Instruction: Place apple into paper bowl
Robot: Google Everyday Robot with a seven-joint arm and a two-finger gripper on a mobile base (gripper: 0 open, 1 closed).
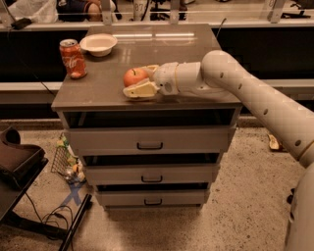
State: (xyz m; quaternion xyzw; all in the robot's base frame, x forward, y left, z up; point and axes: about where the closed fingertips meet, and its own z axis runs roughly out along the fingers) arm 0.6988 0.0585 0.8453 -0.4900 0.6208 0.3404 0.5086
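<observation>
I have the cream two-finger gripper (137,81) spread apart, straddling the round orange-red apple (133,76) on the grey cabinet top (103,83). The shallow white paper bowl (98,47) sits well apart.

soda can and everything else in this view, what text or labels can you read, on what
"Coca-Cola": white script on the red soda can, blurred, guessed largely from its shape.
No text on the apple, the paper bowl, the drawer fronts or the gripper, which sits at the apple.
Clutter on the back ledge: too blurred to read.
</observation>
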